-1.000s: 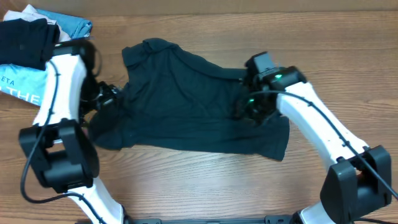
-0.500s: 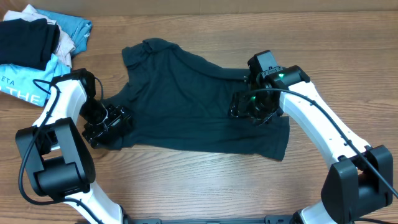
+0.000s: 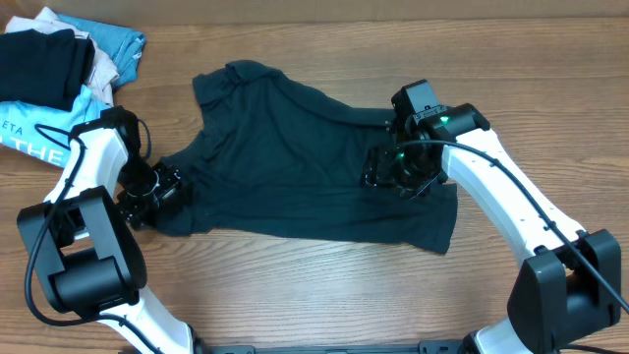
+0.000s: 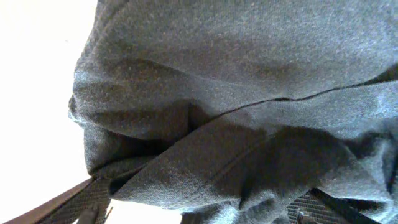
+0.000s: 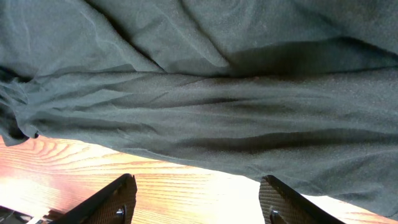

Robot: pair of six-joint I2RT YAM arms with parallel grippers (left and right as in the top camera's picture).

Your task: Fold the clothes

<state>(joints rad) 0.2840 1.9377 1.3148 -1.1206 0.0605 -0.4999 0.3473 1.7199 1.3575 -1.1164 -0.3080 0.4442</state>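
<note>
One wooden table (image 3: 324, 290) | clothes (image 3: 295, 167) lying wrinkled | left end effector (image 3: 155, 193) spread | right end effector (image 3: 391, 177) spread

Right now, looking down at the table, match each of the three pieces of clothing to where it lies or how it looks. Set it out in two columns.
1. dark teal garment
2. black folded garment
3. light-blue shirt

a. white lettering, at the left edge
b. spread out in the middle
c. in the far left corner

Pairs: 1-b, 2-c, 3-a.
</note>
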